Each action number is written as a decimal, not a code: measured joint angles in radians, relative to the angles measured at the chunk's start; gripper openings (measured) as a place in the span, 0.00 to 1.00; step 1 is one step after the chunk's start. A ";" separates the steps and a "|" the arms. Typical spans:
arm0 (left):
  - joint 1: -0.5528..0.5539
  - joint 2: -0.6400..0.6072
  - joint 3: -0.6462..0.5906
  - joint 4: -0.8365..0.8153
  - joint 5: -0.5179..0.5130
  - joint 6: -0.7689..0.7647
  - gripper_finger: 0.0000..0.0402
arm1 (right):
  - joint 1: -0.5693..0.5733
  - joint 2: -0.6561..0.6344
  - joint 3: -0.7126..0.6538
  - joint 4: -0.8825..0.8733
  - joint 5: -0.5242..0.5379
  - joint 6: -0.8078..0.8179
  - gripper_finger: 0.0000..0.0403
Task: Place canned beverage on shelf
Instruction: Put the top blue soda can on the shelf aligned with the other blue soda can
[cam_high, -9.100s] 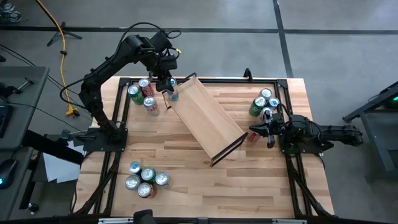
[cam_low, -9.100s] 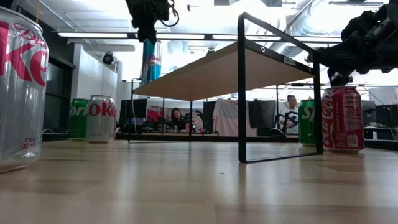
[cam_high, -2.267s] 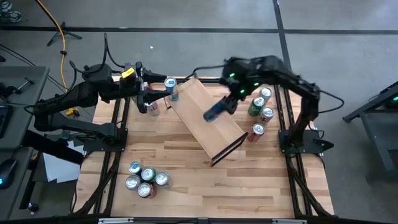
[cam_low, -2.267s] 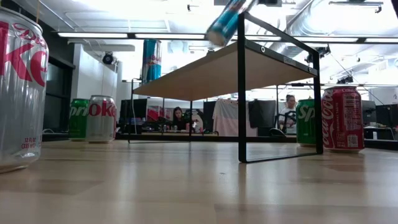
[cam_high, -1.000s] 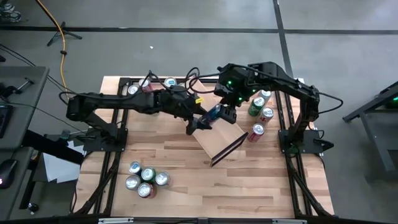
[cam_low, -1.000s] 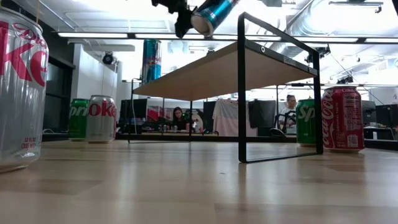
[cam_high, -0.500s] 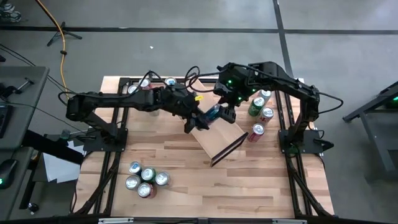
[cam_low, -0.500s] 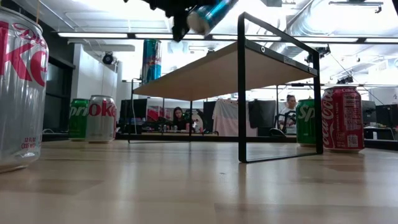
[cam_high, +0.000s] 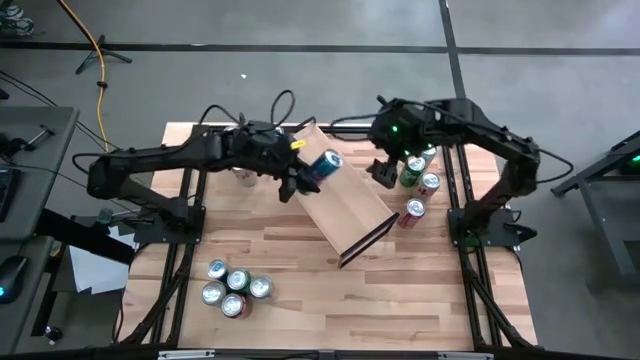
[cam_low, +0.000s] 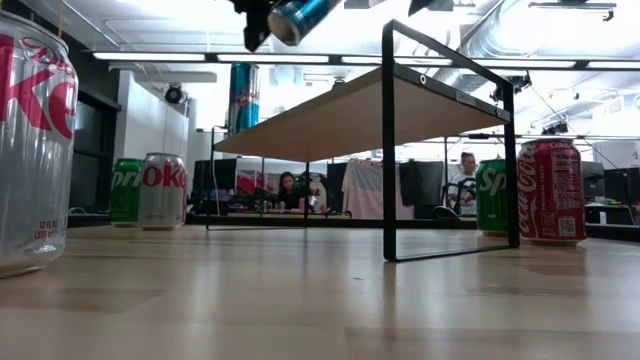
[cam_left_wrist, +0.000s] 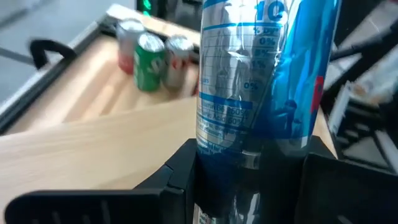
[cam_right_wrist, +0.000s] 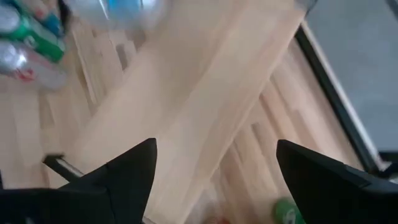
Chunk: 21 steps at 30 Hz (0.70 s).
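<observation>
A blue canned beverage (cam_high: 325, 164) hangs tilted above the shelf (cam_high: 345, 205), a pale wood plank on a black frame set slantwise on the table. My left gripper (cam_high: 302, 179) is shut on it; the low view shows the can (cam_low: 295, 15) high over the plank (cam_low: 340, 115). My right gripper (cam_high: 383, 172) stands open to the right of the can, above the plank's right edge, with nothing between its fingers (cam_right_wrist: 134, 168). A second blue can (cam_low: 243, 97) stands upright on the shelf's far end. My left gripper pinches the can's side wall near one end (cam_left_wrist: 249, 158) between its two fingers (cam_left_wrist: 183, 171), one on each side. The fingers come from the table's left, slanting a little down, and the can runs on ahead of them. It is lifted clear of the shelf, tilted.
Several cans stand in a cluster at the near left (cam_high: 232, 290). Green and red cans (cam_high: 420, 172) stand at the far right, with one red can (cam_high: 410, 212) beside the shelf's near end. A green and a silver can (cam_low: 145, 190) stand to the left of the shelf's far end.
My left gripper has taken hold of the blue can, and my right gripper has let go of it and drawn back toward the table's right edge. The left gripper has carried the can up and toward the far left, along the plank.
</observation>
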<state>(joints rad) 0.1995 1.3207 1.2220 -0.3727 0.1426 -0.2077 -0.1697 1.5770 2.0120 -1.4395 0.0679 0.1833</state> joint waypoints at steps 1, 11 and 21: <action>-0.002 -0.021 -0.030 0.037 -0.009 -0.016 0.20 | 0.000 -0.041 -0.082 0.041 -0.009 0.012 0.78; -0.023 -0.126 -0.436 0.838 -0.102 -0.293 0.20 | -0.001 -0.386 -0.792 1.090 -0.148 0.295 0.79; -0.025 0.029 -0.376 0.951 0.011 -0.301 0.20 | -0.001 -0.280 -0.831 1.424 -0.185 0.275 0.79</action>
<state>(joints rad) 0.1744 1.3493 0.8459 0.5786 0.1535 -0.5083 -0.1710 1.2971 1.1806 -0.0156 -0.1171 0.4580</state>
